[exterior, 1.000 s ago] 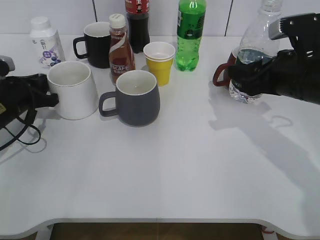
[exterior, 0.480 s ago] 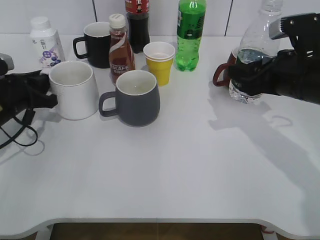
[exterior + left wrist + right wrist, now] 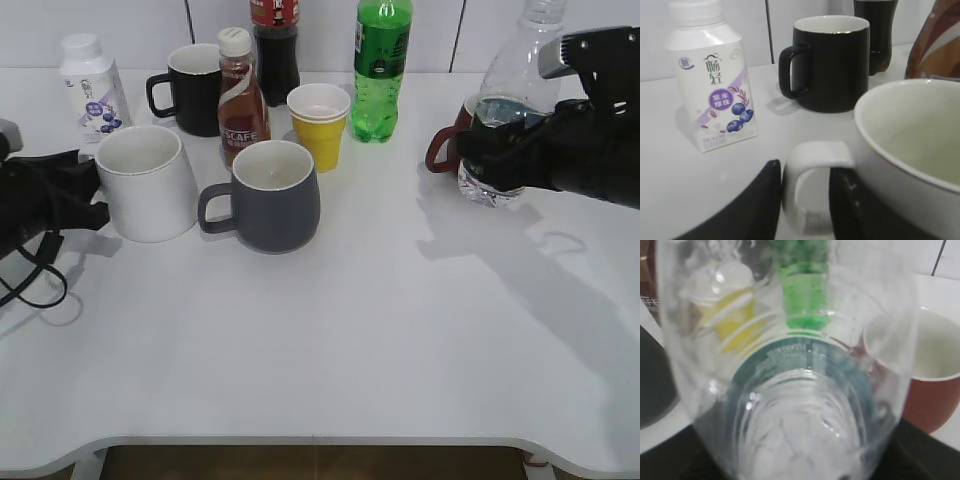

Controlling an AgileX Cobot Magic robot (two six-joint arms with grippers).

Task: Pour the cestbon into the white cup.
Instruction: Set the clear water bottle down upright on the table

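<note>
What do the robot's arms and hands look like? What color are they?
Both are black. The left hand has angular, jagged-edged black fingers, and thin black cables loop from its arm onto the white table. The right hand is chunky and matte black, with a silver-grey piece on top of the arm.
</note>
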